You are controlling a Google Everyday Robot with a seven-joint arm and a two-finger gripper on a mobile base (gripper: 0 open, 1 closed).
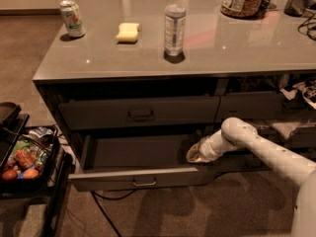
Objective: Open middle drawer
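Grey flat-fronted middle drawer (138,156) w/ gripper (194,155) inside

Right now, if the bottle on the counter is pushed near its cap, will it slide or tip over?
Probably tip: the bottle is tall, narrow and upright on a small base. The counter looks glossy, so a low push may slide it instead. The gripper is far below, inside the open drawer at its right end.
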